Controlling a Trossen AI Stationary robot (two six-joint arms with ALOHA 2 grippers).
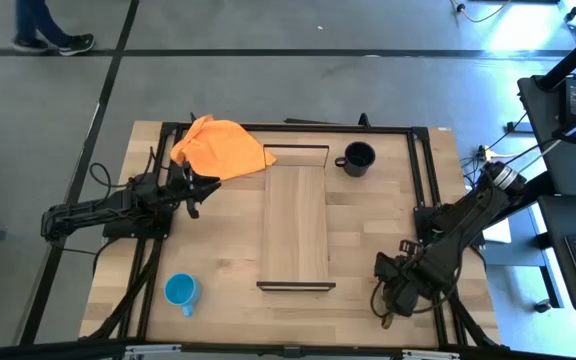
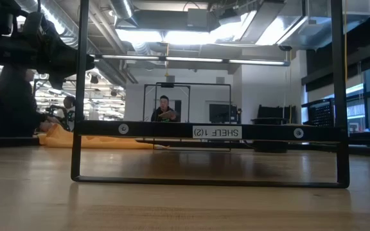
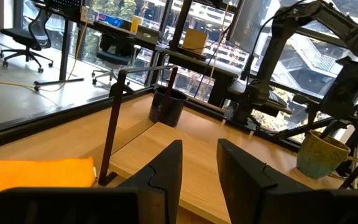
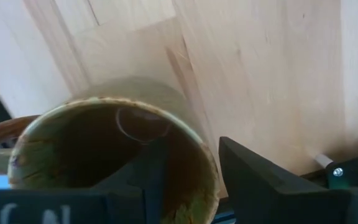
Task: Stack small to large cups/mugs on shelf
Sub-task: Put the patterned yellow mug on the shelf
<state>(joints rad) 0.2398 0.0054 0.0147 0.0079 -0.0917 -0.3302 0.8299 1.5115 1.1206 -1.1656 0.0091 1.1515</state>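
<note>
The right gripper (image 1: 393, 290) sits at the lower right of the high view, near the lower right corner of the worktop (image 1: 388, 215). In the right wrist view it is still open over the rim of the brown-olive mug (image 4: 114, 155): one finger goes inside the dark hollow and the other stays outside the wall. The left wrist view shows the same mug standing on the wood under that arm.

The shelf (image 1: 295, 225) lies in the middle of the high view. Its long axis runs from the top of the frame to the bottom, with a dark rail at each short end. From that mug, the shelf lies to the left and a little up in the frame, and its lower rail is the nearest part. So I judge the next move is a grip on the mug's rim, then a short carry leftward over that rail.

The black mug (image 1: 356, 158) stands just right of the shelf's upper end. The blue mug (image 1: 181, 292) stands at the lower left, well apart from the shelf.

The left gripper (image 1: 206, 187) waits at the left, just below the orange cloth (image 1: 220, 147), with its fingers parted and nothing between them. It is the nearer arm to the blue mug.
</note>
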